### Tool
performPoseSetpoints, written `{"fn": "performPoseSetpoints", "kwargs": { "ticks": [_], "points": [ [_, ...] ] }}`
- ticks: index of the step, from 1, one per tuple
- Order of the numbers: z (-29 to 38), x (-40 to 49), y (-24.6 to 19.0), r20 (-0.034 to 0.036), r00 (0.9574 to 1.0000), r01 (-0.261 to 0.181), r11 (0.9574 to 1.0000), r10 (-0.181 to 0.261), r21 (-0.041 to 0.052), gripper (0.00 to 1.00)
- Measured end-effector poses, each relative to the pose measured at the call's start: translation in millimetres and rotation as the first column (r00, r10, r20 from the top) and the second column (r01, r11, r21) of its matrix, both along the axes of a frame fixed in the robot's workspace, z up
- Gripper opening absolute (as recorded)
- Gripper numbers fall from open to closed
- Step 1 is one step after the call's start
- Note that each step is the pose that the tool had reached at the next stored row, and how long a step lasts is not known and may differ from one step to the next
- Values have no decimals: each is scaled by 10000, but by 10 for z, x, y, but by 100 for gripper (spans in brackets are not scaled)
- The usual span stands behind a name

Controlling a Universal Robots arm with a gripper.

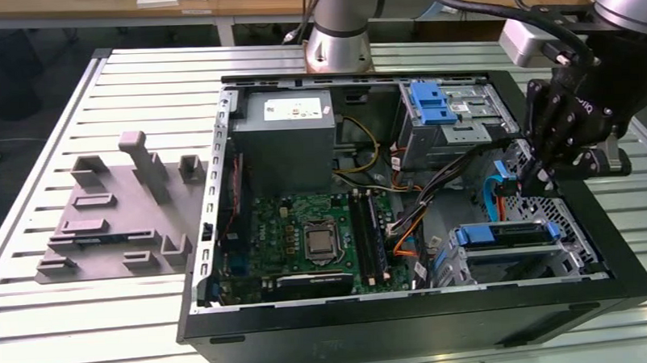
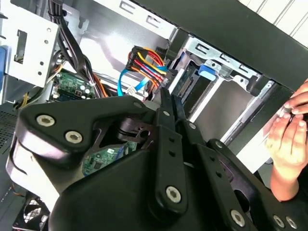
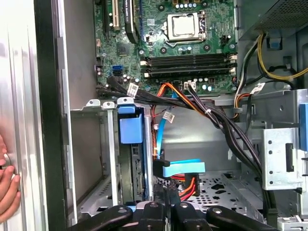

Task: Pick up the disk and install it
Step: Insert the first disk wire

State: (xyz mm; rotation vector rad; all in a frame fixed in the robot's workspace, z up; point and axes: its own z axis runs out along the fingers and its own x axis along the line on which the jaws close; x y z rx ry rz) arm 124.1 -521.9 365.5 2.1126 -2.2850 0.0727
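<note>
One slatted metal surface (image 1: 48,320) carries everything I can see from here, and most of it is taken up by an open black computer case (image 1: 415,319) lying on its side in the middle and right of the exterior view. The silver robot arm (image 1: 345,27) rises from the surface at the top centre of that frame, behind the case. At the left of the frame, well apart from the case, lies a grey moulded fixture (image 1: 115,213) with upright posts.

Inside the case, a grey power-supply box (image 1: 290,142) sits in the upper left part, with the green motherboard (image 1: 315,238) below it in the frame. A metal drive cage (image 1: 520,251) fills the lower right corner of the case.

The black pincer (image 1: 530,186) hangs over the right side of the case, just above that cage. In the second wrist view its fingers (image 2: 166,125) run side by side and look pressed together, with nothing between them.

The disk (image 1: 503,234) sits in the drive cage, its blue carrier (image 3: 130,127) showing at the cage mouth in the first wrist view. A bundle of black cables (image 3: 216,120) and a blue data cable (image 3: 183,168) run near it.

A person's hands are beside the case.
</note>
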Motion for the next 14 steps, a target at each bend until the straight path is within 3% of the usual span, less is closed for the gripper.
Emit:
{"fn": "performPoseSetpoints", "kwargs": {
  "ticks": [3,4,7,8,14],
  "points": [
    [-5,0,16,0,10000,0,10000,0,-1,18],
    [-9,0,20,0,10000,0,10000,0,-1,25],
    [-25,0,30,0,10000,0,10000,0,1,26],
    [-29,0,34,0,10000,0,10000,0,-1,32],
    [-61,0,47,0,10000,0,10000,0,0,32]
  ]
}}
